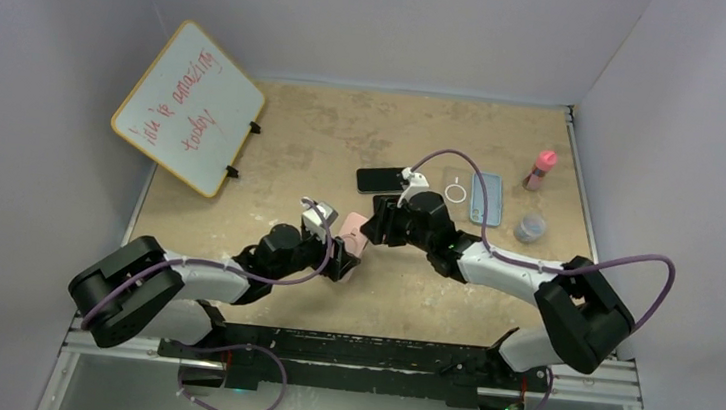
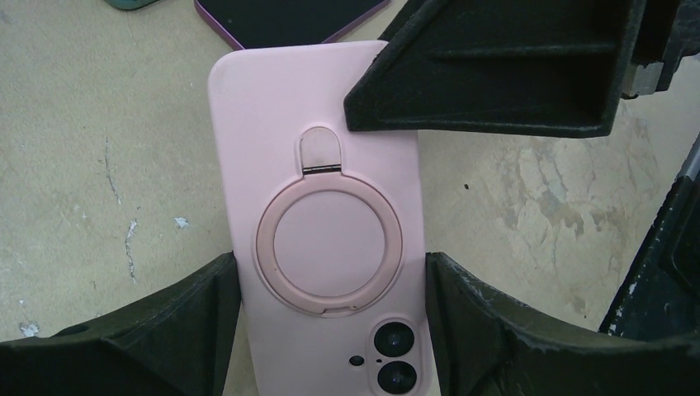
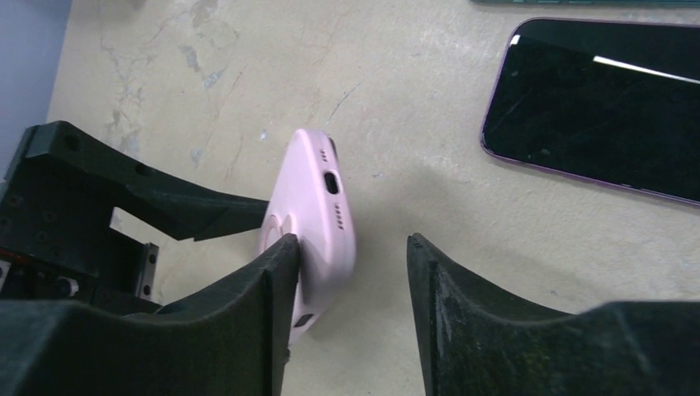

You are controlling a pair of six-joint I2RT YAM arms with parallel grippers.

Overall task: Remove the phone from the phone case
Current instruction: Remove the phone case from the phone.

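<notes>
Pinching the pink phone case (image 2: 322, 165) by its edges is the left gripper (image 2: 330, 268). From two o'clock the right gripper (image 3: 348, 243) straddles it, jaws apart.

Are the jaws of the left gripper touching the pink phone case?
Touching. In the left wrist view the left gripper has both jaws against the long sides of the pink phone case, no gap visible.

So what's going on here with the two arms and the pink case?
The left gripper clamps the pink phone case by its long sides. The right gripper straddles its port end, jaws open: one finger touches the back, the other stands clear. The phone is not out yet; its lenses show in the cutout. A second phone lies screen-up nearby.
</notes>
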